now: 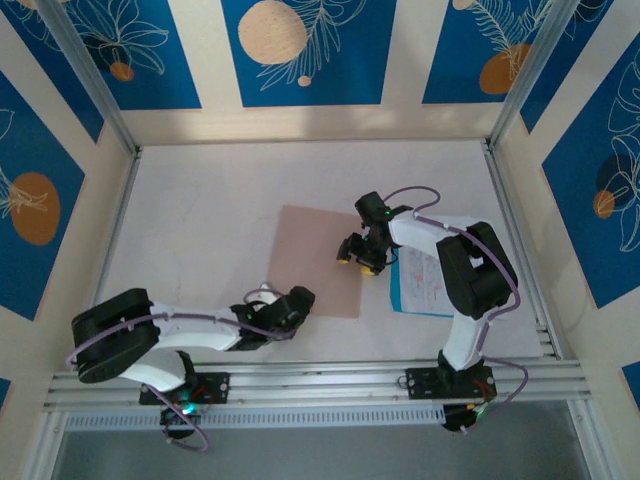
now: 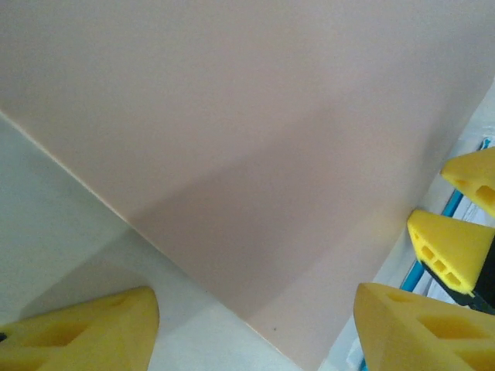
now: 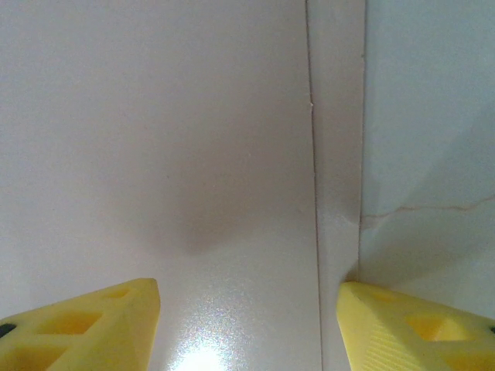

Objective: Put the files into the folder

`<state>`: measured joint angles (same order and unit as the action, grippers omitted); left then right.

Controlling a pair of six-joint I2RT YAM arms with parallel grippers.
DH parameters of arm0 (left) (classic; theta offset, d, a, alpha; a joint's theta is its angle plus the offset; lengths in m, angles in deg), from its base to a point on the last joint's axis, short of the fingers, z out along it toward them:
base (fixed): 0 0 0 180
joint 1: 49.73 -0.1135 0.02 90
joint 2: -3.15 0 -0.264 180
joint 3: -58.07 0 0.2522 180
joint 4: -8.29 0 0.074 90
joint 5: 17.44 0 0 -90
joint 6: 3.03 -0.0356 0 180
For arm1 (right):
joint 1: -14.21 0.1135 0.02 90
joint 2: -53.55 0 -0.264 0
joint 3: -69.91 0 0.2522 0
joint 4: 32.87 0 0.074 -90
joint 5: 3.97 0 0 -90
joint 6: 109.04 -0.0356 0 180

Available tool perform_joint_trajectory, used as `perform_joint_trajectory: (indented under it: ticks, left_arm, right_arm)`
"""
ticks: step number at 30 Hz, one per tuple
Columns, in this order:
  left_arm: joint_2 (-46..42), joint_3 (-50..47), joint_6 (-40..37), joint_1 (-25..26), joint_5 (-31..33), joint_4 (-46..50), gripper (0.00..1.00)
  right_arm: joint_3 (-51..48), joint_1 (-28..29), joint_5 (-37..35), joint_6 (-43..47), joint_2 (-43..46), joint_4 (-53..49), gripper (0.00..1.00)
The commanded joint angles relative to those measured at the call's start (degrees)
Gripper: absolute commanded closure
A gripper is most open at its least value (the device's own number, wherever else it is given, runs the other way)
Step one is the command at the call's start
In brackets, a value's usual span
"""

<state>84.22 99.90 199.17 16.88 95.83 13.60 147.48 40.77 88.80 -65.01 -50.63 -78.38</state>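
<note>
The folder [image 1: 312, 250] lies flat and closed at the table's middle, a plain pinkish-brown card. The files [image 1: 422, 283], white printed sheets over a blue sheet, lie just right of it, partly under my right arm. My left gripper [image 1: 296, 303] sits low at the folder's near-left corner, open. In the left wrist view the folder [image 2: 271, 131] spreads ahead of the left gripper [image 2: 255, 340], with nothing between the yellow fingers [image 2: 89, 332]. My right gripper [image 1: 358, 262] hovers open over the folder's right edge. In the right wrist view that edge of the folder [image 3: 155, 131] runs between the right gripper's [image 3: 247, 328] fingers.
The white table [image 1: 200, 220] is walled by blue-and-cream panels, with metal rails [image 1: 300, 380] along the near edge. In the left wrist view my right gripper's yellow fingers [image 2: 448, 251] and a blue strip of the files [image 2: 456, 202] stand at the folder's far side.
</note>
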Motion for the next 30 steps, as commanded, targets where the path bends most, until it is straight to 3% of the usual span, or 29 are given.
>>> perform_joint_trajectory:
  ticks: [1, 6, 10, 23, 30]
  left_arm:
    - [3.4, -1.91, 5.23, 0.62, 5.91, -6.58, 0.35]
    - [6.28, -2.97, 5.31, 0.63, 8.94, -14.73, 0.46]
    - [6.05, -2.98, 4.97, 1.15, 10.53, -15.13, 0.52]
    - [4.06, -2.64, 5.18, 2.03, 12.45, -11.69, 0.56]
    - [8.83, -4.26, 1.16, 2.03, 15.05, -26.54, 0.64]
  right_arm:
    - [-0.45, 0.72, -0.19, -0.54, -3.04, -3.23, 0.36]
    - [-0.46, 0.73, -0.23, -0.4, -3.13, -3.43, 0.36]
    - [-0.62, 0.76, -0.14, -0.24, -3.36, -3.38, 0.36]
    - [-0.54, 0.38, -0.39, -0.05, -3.75, -3.72, 0.36]
    - [-0.53, -0.01, 0.81, 0.6, -4.4, -3.0, 0.36]
